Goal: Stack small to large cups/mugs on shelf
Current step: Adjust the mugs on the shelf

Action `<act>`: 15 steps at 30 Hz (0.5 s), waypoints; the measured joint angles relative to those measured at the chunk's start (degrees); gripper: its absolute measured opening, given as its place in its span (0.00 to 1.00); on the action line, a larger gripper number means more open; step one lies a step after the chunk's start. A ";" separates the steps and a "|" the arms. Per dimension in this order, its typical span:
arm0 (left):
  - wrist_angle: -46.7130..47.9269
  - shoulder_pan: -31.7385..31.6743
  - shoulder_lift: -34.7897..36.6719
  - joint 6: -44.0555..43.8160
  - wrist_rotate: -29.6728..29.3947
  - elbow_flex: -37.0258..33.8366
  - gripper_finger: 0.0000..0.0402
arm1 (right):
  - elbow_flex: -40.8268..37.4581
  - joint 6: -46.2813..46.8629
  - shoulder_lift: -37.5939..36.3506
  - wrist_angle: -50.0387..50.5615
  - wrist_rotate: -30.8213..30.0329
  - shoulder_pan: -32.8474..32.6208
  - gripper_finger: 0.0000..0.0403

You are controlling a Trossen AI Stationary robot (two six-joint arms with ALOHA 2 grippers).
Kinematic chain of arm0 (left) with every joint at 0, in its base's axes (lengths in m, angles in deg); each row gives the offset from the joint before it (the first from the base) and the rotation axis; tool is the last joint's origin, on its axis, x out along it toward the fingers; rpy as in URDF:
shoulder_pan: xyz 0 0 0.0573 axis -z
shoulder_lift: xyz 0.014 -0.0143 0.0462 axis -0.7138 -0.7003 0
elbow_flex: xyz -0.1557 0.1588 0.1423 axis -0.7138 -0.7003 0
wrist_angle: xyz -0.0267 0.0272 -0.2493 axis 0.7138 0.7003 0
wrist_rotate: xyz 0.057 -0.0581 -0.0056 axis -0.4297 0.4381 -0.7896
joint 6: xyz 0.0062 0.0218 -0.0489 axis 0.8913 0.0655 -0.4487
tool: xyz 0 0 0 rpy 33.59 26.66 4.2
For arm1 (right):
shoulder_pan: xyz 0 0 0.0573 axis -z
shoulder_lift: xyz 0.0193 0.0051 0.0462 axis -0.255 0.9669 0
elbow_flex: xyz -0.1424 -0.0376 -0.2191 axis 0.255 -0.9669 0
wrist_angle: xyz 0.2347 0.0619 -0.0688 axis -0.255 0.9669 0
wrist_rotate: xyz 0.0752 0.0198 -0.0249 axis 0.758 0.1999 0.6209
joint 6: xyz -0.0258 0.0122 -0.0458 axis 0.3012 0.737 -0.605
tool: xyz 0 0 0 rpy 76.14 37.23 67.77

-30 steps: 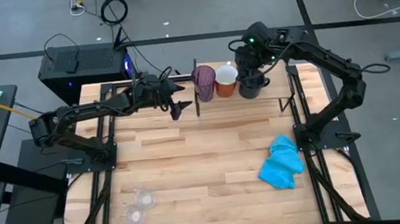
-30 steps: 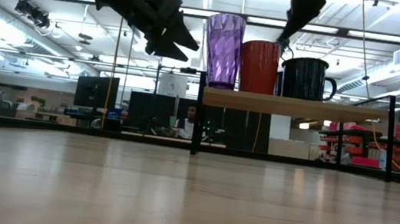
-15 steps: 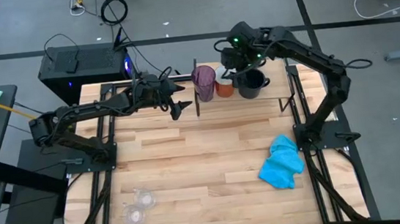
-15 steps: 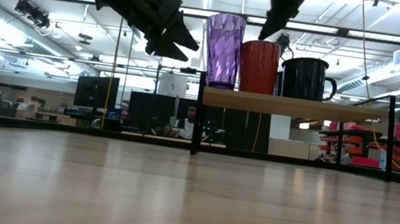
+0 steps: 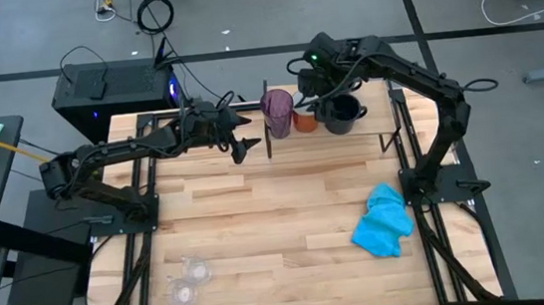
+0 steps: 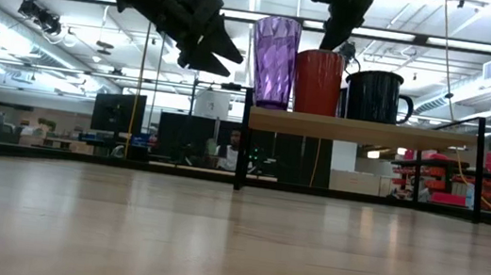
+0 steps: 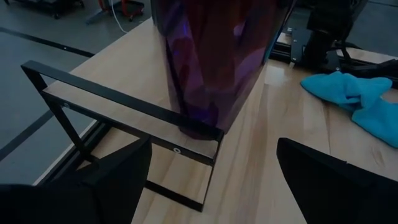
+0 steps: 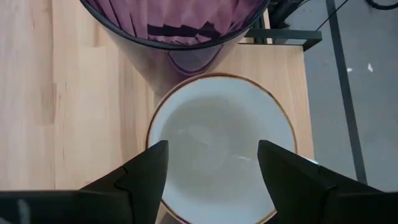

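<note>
On the shelf [image 6: 360, 131] stand a purple tumbler [image 6: 275, 61], an orange mug [image 6: 317, 82] with a white inside [image 8: 221, 143], and a dark navy mug [image 6: 376, 96], each on its base. My right gripper [image 8: 211, 180] hangs open just above the orange mug's mouth, pointing steeply down, one finger over each side of the rim. My left gripper [image 5: 241, 143] stands open in the air to the left of the tumbler [image 7: 211, 62], pointing at it. Two small clear cups [image 5: 189, 279] lie on the table near its front left corner.
A bright blue cloth [image 5: 384, 222] lies on the table's right side. The shelf's thin black uprights [image 6: 244, 137] and frame bar [image 7: 124, 106] stand between my left gripper and the tumbler. A black box [image 5: 111, 88] sits behind the table's far left.
My right gripper has gone toward the table's left, from above the navy mug to above the orange mug, and has tipped a little more downward. The cups and mugs have not moved.
</note>
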 joint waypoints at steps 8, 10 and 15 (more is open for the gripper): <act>0.04 0.00 0.00 0.00 0.02 0.00 0.88 | -0.02 -0.04 -0.02 -0.07 -0.01 1.45 0.65; 0.04 0.00 0.00 0.00 0.02 0.00 0.88 | -0.02 -0.04 -0.02 -0.05 0.01 1.74 0.64; 0.09 0.00 0.00 0.02 0.02 0.00 0.88 | -0.02 -0.18 -0.02 -0.05 1.62 1.93 0.64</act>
